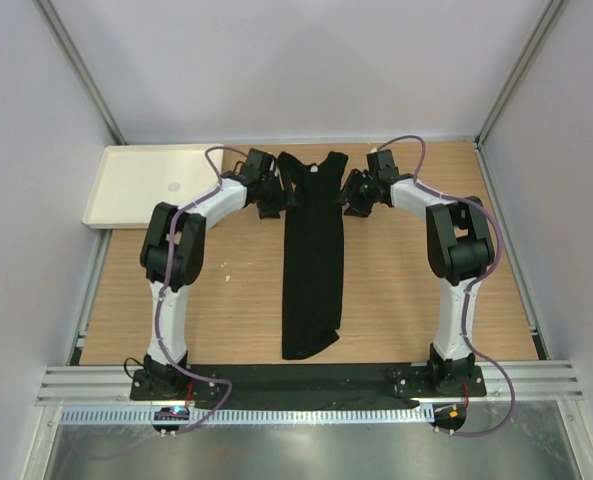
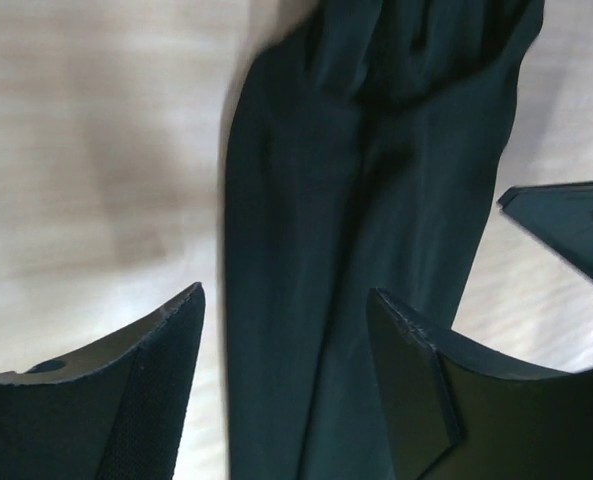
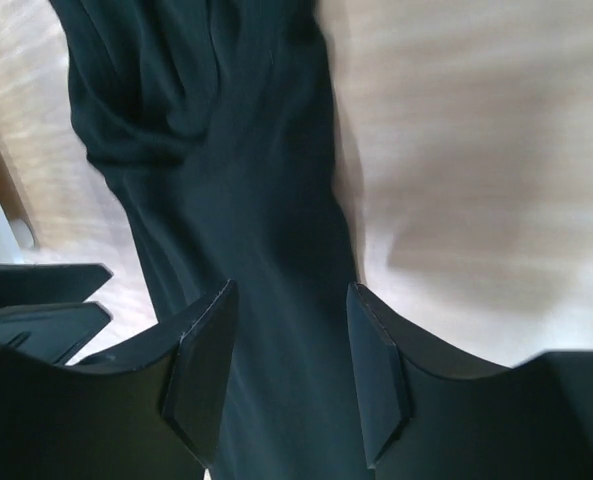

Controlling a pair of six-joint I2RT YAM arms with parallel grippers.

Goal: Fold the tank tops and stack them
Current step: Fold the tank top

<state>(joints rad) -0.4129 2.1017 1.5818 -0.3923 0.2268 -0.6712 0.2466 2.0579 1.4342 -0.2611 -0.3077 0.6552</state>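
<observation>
A black tank top [image 1: 312, 260] lies as a long narrow strip down the middle of the wooden table, straps at the far end. My left gripper [image 1: 276, 205] hovers at its upper left edge and my right gripper [image 1: 354, 200] at its upper right edge. In the left wrist view the tank top [image 2: 356, 200] runs under the left gripper [image 2: 286, 295], whose jaws stand apart over the cloth's edge. In the right wrist view the tank top [image 3: 236, 200] passes beneath the right gripper [image 3: 292, 290], also open, with cloth filling the gap below.
A shallow white tray [image 1: 146, 185] sits at the back left corner. Grey walls close in the table on three sides. A metal rail [image 1: 306, 385] runs along the near edge by the arm bases. The other gripper's finger [image 2: 566, 225] shows at the right of the left wrist view.
</observation>
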